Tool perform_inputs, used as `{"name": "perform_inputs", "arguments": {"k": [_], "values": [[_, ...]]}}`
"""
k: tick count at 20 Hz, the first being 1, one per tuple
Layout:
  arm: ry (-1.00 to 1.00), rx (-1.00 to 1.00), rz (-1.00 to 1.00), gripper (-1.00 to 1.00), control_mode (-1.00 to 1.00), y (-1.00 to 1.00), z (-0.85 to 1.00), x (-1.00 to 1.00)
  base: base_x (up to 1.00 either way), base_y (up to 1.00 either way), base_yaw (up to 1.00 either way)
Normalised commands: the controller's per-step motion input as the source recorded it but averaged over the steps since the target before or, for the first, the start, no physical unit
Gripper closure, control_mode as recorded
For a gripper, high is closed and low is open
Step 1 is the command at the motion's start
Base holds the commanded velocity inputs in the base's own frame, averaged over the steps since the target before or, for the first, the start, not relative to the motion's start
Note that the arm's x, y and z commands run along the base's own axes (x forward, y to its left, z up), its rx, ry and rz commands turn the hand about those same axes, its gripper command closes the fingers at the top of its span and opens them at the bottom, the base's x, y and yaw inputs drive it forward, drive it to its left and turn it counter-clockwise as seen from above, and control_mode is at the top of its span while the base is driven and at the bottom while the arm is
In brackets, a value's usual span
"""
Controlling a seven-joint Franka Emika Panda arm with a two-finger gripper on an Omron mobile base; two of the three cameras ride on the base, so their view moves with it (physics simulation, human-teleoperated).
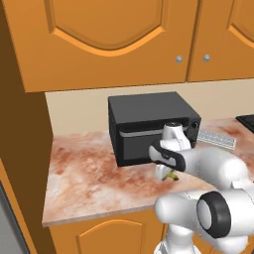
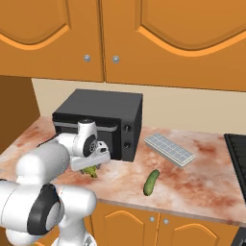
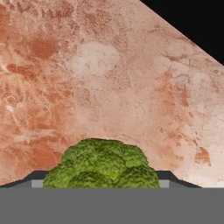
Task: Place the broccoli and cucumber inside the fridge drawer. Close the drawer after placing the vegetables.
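The broccoli [image 3: 101,164] sits low between my fingertips in the hand view, its bumpy green head touching both dark tips, with marbled counter beyond it. My gripper [image 3: 101,180] is shut on the broccoli. From the base cameras the hand points down at the counter in front of the microwave, with the broccoli [image 1: 171,174] [image 2: 89,170] poking out under the gripper [image 1: 166,171] [image 2: 91,167]. The cucumber [image 2: 152,182] lies on the counter to the right of the hand, near the front edge. The fridge drawer is out of view.
A black microwave [image 1: 151,126] [image 2: 101,120] stands right behind the hand. A white ribbed tray [image 2: 169,149] [image 1: 217,139] lies to its right, and a dark stove [image 2: 238,153] lies at the far right. Orange wall cabinets [image 1: 114,39] hang above.
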Motion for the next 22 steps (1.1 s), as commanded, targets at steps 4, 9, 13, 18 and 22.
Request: {"name": "perform_inputs", "arguments": {"k": [4, 9, 13, 18, 22], "values": [[-0.07, 0.05, 0.0, 1.0, -1.0, -0.06, 0.93, -1.0, 0.0, 0.0, 0.0], [-0.04, 0.02, 0.0, 1.0, -1.0, 0.0, 1.0, -0.83, 0.0, 0.0, 0.0], [-0.06, 0.0, 0.0, 1.0, -1.0, 0.06, 1.0, -0.59, 0.0, 0.0, 0.0], [0.0, -0.01, 0.0, 1.0, -1.0, 0.35, 0.92, -0.07, 0.0, 0.0, 0.0], [0.03, -0.02, 0.0, 1.0, -1.0, 0.2, 0.51, 0.01, 0.0, 0.0, 0.0]]}}
